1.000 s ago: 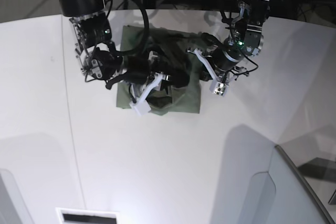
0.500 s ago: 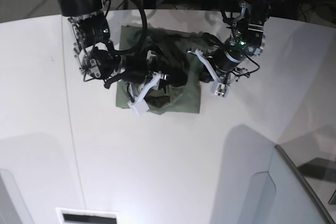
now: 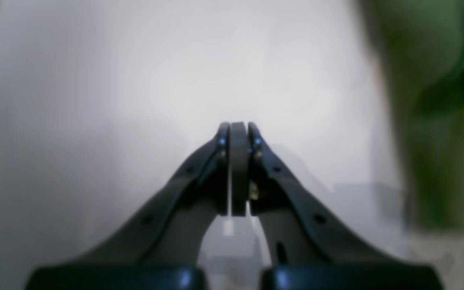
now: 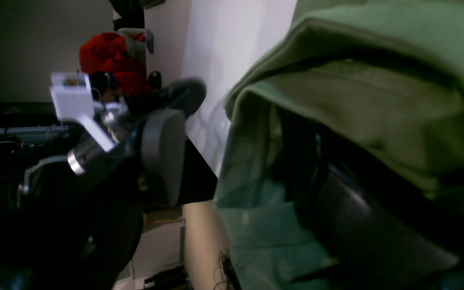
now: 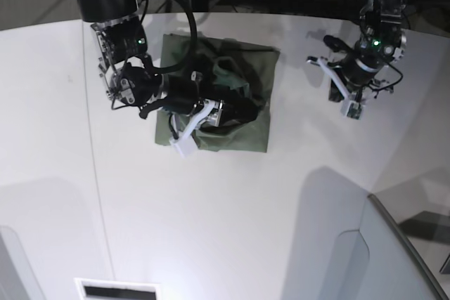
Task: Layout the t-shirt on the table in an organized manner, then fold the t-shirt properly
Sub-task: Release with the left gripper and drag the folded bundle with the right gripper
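T-shirt [image 5: 249,133] lies bunched and part-folded on the tabletop [image 5: 211,216], toward the far edge and a bit left of centre in the base view, olive cloth in a rough rectangle with rumpled layers in the middle.

My right jaws [image 5: 239,109] sit low on that rumpled middle, tucked in under a flap of cloth. In the right wrist view a dark finger shows beneath the fold, and the jaws are apart, not pinching fabric.

My left jaws [image 3: 238,129] are closed on nothing, pads pressed together, over bare tabletop near the far right corner, well apart from the shirt. Green cloth shows only at the right side of the left wrist view.

Step in hand, my guess: a fold across the shirt body, right arm working the layer. The result looks untidy and not done yet.

Next move likely calls for drawing the right jaws clear without dragging the flap, then flattening the rumpled centre. The left arm would need to come back to an edge to help.
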Robot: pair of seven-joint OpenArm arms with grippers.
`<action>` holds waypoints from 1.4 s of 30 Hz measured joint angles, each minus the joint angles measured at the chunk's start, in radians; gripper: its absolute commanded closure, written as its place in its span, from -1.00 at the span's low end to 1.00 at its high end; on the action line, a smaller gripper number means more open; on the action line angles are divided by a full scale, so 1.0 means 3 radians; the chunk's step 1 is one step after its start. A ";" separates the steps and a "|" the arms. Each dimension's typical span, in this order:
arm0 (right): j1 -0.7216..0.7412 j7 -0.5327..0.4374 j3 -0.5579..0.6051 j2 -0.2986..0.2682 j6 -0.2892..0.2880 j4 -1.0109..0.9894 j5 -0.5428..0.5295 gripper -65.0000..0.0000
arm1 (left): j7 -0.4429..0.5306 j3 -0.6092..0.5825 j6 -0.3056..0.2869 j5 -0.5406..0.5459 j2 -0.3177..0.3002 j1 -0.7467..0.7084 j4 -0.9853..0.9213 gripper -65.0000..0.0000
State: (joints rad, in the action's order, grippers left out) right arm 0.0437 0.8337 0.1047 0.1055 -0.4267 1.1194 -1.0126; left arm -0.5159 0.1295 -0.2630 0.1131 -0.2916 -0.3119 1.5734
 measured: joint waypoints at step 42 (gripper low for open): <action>-0.0122 0.0161 0.0075 -0.0533 0.0624 0.1218 -0.0024 0.98 | 0.0023 0.1729 -0.0982 -0.0023 0.0028 -0.0234 -0.0418 1.00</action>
State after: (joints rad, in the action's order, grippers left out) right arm 0.0071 0.8822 0.1272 -0.0544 -0.2394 1.4849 -1.0199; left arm -0.5091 0.6483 -0.5575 0.1062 -0.2832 -0.3820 1.4479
